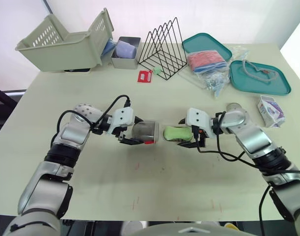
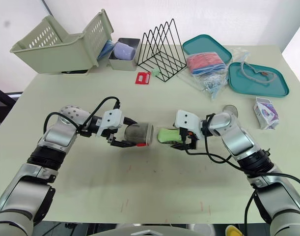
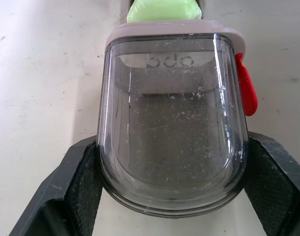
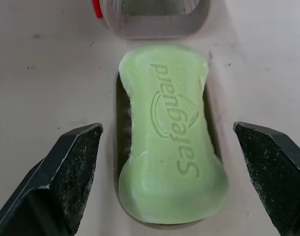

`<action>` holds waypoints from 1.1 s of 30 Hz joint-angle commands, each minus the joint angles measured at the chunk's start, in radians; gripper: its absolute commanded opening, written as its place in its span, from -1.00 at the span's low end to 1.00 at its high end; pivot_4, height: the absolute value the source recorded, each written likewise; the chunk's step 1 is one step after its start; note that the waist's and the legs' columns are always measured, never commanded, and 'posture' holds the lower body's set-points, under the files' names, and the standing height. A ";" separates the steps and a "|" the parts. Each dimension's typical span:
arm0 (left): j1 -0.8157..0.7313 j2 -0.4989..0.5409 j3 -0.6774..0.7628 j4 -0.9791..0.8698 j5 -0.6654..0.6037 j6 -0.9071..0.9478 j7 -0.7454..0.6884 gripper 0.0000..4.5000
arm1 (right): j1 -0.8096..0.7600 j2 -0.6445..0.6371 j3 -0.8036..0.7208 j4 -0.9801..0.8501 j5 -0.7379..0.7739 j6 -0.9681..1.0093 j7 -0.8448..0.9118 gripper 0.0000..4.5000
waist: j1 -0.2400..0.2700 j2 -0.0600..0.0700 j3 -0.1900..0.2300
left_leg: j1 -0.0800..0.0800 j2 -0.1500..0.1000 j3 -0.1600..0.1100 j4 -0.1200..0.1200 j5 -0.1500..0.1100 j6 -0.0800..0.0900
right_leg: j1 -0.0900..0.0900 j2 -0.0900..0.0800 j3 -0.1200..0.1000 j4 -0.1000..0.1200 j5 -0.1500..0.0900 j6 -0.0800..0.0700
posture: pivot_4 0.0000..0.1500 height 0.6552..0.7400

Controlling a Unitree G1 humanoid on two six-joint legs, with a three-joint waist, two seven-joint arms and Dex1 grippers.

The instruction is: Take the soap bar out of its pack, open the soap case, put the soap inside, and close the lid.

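Observation:
The green soap bar lies flat in a shallow dark tray at the table's middle. My right gripper is open, one finger on each side of the soap, touching neither side. Just left of it lies the clear grey soap case shell with a red latch, its open mouth facing the soap. My left gripper is shut on the shell's rounded closed end. A small gap separates shell and soap. The white and purple soap pack stands at the right edge.
At the back stand a beige basket, a grey bin, a black wire rack and two teal trays with bagged items. A red card lies before the rack. Bare table lies in front of both grippers.

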 commanded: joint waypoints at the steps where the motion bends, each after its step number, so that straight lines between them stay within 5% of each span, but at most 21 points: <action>1: -0.003 0.007 0.023 -0.025 -0.021 -0.003 0.001 0.53 | -0.015 0.000 -0.001 -0.014 0.003 0.021 0.004 1.00 | 0.000 0.000 0.000 | 0.000 0.000 0.000 0.000 0.000 0.000 | 0.000 0.000 0.000 0.000 0.000 0.000 | 1.00 1.00; 12: -0.007 0.003 0.021 -0.022 -0.018 -0.006 0.005 0.53 | -0.029 0.014 0.014 0.041 -0.006 -0.002 0.017 1.00 | -0.001 0.000 0.000 | 0.000 0.000 0.000 0.000 0.000 0.000 | 0.000 0.000 0.000 0.000 0.000 0.000 | 1.00 1.00; 18: -0.008 0.005 0.021 -0.021 -0.017 -0.009 0.005 0.53 | -0.033 0.020 0.017 0.048 -0.004 -0.005 0.023 0.11 | -0.002 0.000 0.000 | 0.000 0.000 0.000 0.000 0.000 0.000 | 0.000 0.000 0.000 0.000 0.000 0.000 | 1.00 1.00; 33: -0.015 0.002 0.021 -0.012 -0.015 -0.009 0.008 0.53 | -0.031 0.016 0.005 0.039 -0.012 -0.032 0.027 0.11 | -0.002 0.000 0.000 | 0.000 0.000 0.000 0.000 0.000 0.000 | 0.000 0.000 0.000 0.000 0.000 0.000 | 1.00 1.00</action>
